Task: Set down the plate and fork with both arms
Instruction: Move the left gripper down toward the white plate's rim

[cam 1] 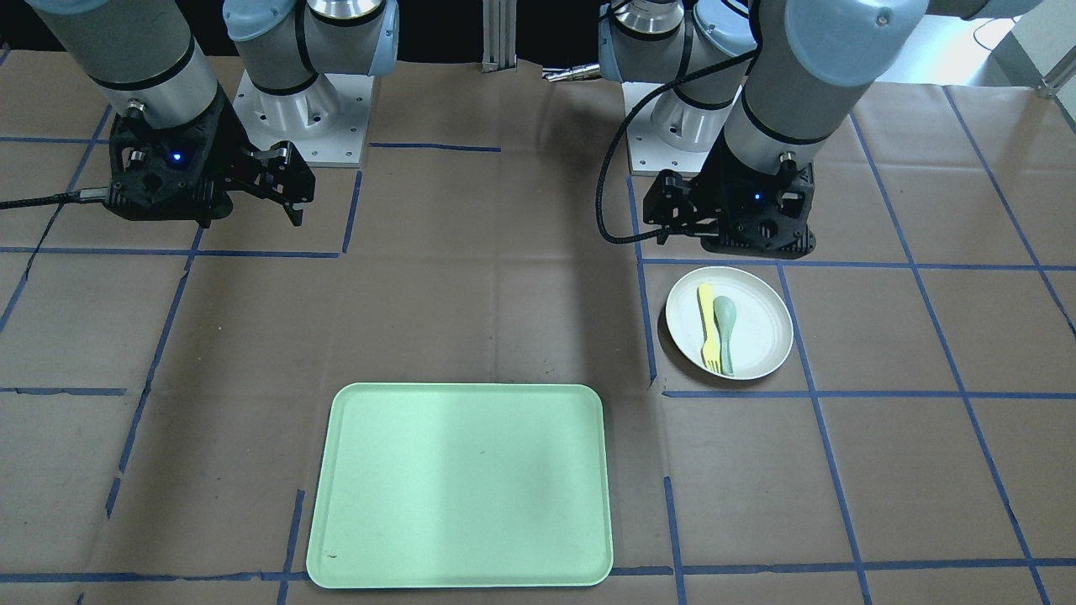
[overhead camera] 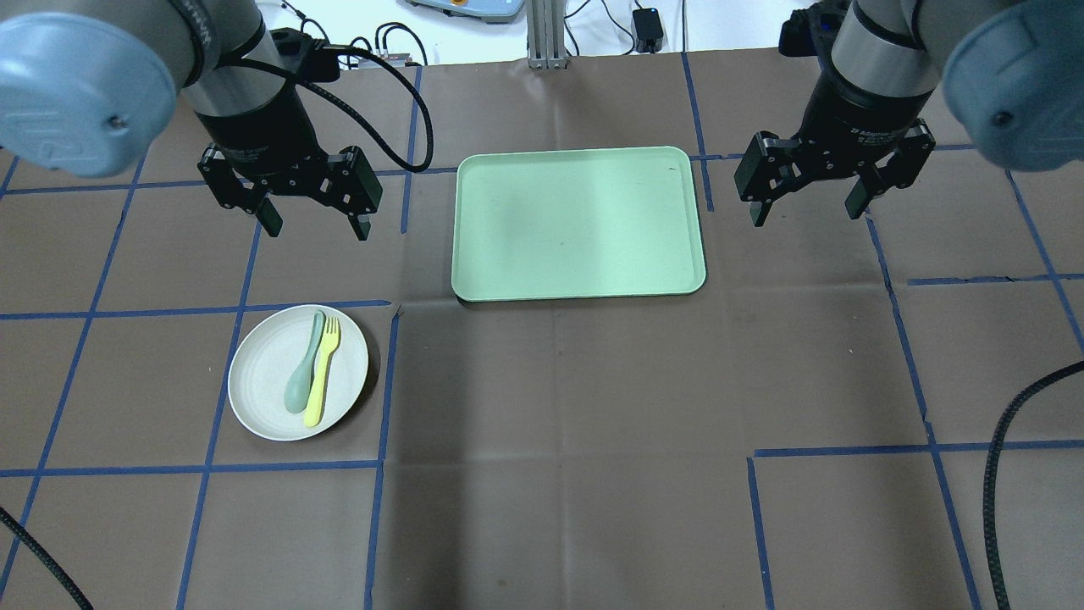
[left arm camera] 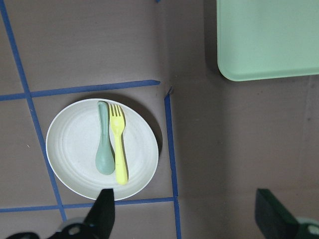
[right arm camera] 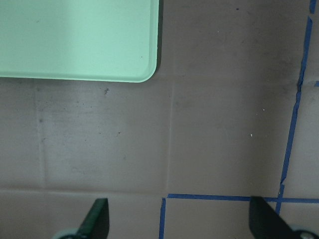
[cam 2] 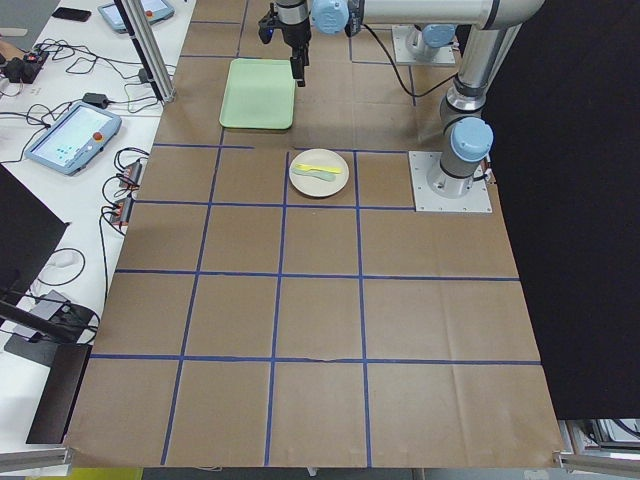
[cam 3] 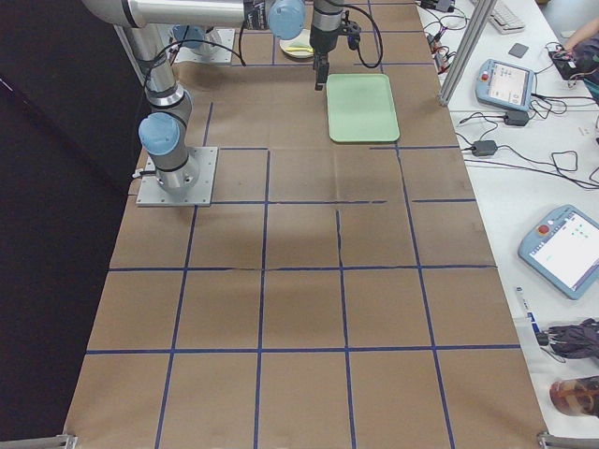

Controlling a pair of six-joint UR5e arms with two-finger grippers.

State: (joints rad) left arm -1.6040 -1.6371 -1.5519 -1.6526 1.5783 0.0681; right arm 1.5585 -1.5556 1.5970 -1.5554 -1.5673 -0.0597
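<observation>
Two robot arms hover over a brown worktop [overhead camera: 593, 424], both sets of fingers spread wide and holding nothing.

The plate [overhead camera: 262, 373] lies on the worktop on the robot's left, well apart from the green tray [overhead camera: 579, 222] at centre. The fork [overhead camera: 323, 371] rests on the plate and touches a spoon [overhead camera: 303, 368], on the side of the spoon nearer the tray. The fork's long axis runs away from the robot with a slight tilt, tines at the far end. The left fingers [overhead camera: 271, 219] hang high up near the plate. The right fingers [overhead camera: 754, 199] are past the tray's other side, much farther off. The left arm is therefore nearer the plate. To pinch the fork, fingers would probably have to close across its slim handle, right beside the spoon.
</observation>
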